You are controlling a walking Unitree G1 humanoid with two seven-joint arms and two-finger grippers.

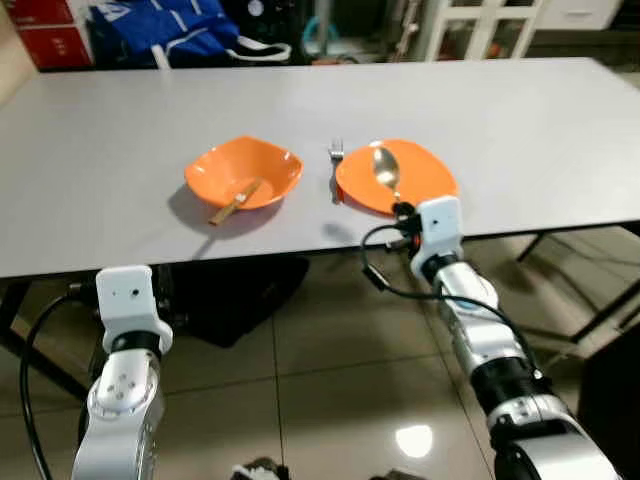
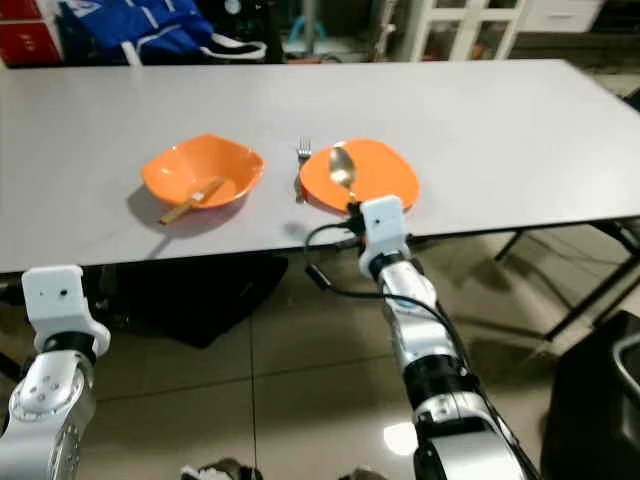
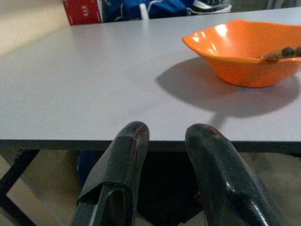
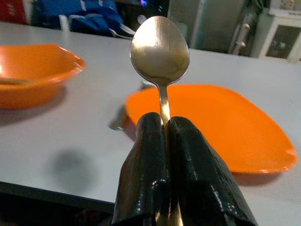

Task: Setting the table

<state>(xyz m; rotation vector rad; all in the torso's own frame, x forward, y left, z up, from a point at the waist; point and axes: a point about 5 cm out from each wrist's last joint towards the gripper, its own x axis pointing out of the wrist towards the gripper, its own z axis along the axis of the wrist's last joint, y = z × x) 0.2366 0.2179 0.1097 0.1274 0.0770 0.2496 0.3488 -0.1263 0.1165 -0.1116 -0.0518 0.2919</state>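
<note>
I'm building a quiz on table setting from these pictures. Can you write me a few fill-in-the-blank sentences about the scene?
1. The right gripper is shut on a ____.
2. The fork lies on the table between the bowl and the ____.
3. The wooden chopsticks rest in the orange ____.
4. The left gripper holds ____.

Missing words: spoon; plate; bowl; nothing

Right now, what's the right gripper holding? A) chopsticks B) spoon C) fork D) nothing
B: the right gripper is clamped on the handle of the spoon, its bowl raised over the near edge of the orange plate; the fork lies on the table beside that plate.
</note>
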